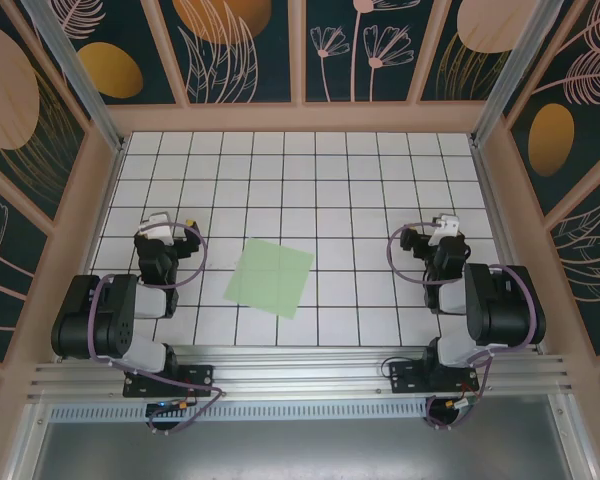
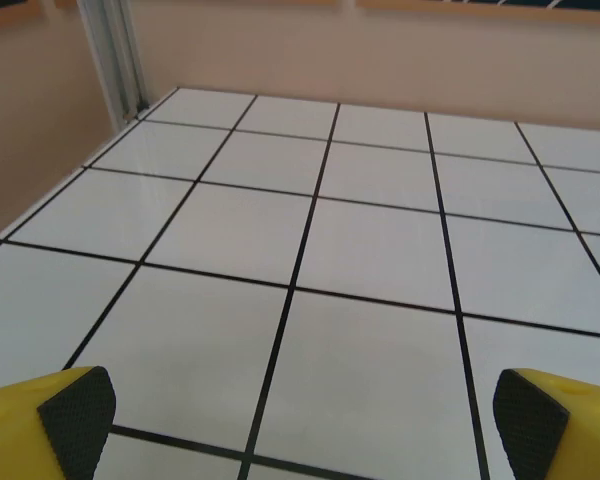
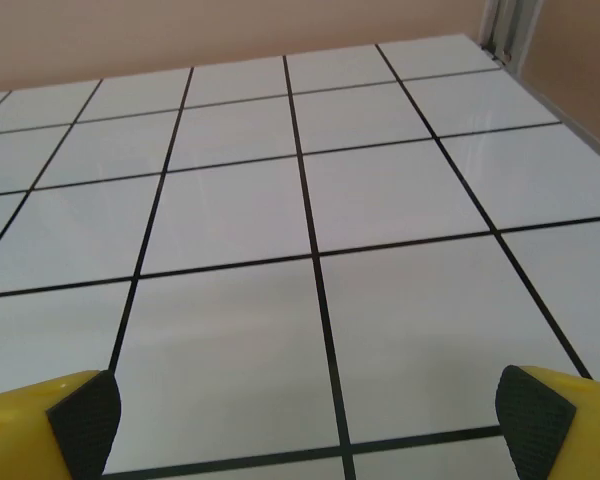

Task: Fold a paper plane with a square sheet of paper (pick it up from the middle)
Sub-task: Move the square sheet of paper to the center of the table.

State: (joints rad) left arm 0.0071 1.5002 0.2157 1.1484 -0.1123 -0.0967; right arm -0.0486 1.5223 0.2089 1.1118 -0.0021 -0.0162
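From above, the square sheet of paper (image 1: 270, 277) lay flat and unfolded on the white gridded table (image 1: 330, 170), a little toward 7 o'clock from the table's middle and turned slightly off the black grid lines, so that its corners pointed roughly to 11, 2, 5 and 8 o'clock. Nothing touched it. The left arm (image 1: 110, 320) sat folded at about 8 o'clock of the table, its wrist raised over the tiles to the 9 o'clock side of the sheet and well apart from it. The right arm (image 1: 490, 305) sat folded in the same way at about 4 o'clock, its wrist over the tiles to the 3 o'clock side of the sheet and farther from it than the left one was. In the left wrist view the left jaws stood wide apart, with one yellow finger and its black pad (image 2: 75, 420) in the 7 o'clock corner and the other in the 5 o'clock corner, and bare white tiles between them running toward the pink far wall (image 2: 380, 50) and a metal post (image 2: 115, 55) at 11 o'clock. The right wrist view showed the right jaws just as wide apart, a black pad (image 3: 80, 425) in each lower corner, bare tiles between them, and a metal post (image 3: 505, 30) at 1 o'clock. Neither pair of jaws held anything.
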